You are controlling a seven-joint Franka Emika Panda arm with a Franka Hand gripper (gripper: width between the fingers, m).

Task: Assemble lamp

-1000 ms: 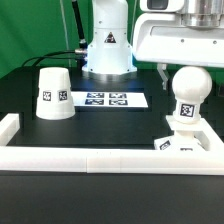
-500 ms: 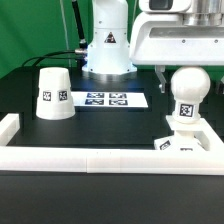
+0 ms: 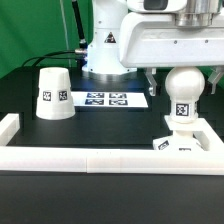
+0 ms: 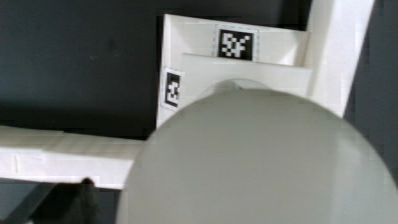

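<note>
The white ball-shaped bulb (image 3: 184, 82) stands upright on its neck on the small flat square base (image 3: 186, 141), near the corner of the rails at the exterior view's right. My gripper (image 3: 184, 88) hangs over the bulb, open, with one finger (image 3: 150, 82) on each side of the ball and apart from it. In the wrist view the bulb (image 4: 267, 160) fills most of the picture, with the tagged base (image 4: 228, 50) beyond it and one dark finger (image 4: 68, 205) at the edge. The tapered shade (image 3: 52, 92) stands mouth down at the exterior view's left.
The marker board (image 3: 105, 99) lies flat between the shade and the bulb. Long white border rails (image 3: 90, 160) run along the front and up both sides. The robot's white pedestal (image 3: 108, 50) stands behind the marker board.
My gripper has moved toward the exterior view's left, so its fingers now straddle the bulb. The bulb has shifted slightly the same way; the shade has not moved.
</note>
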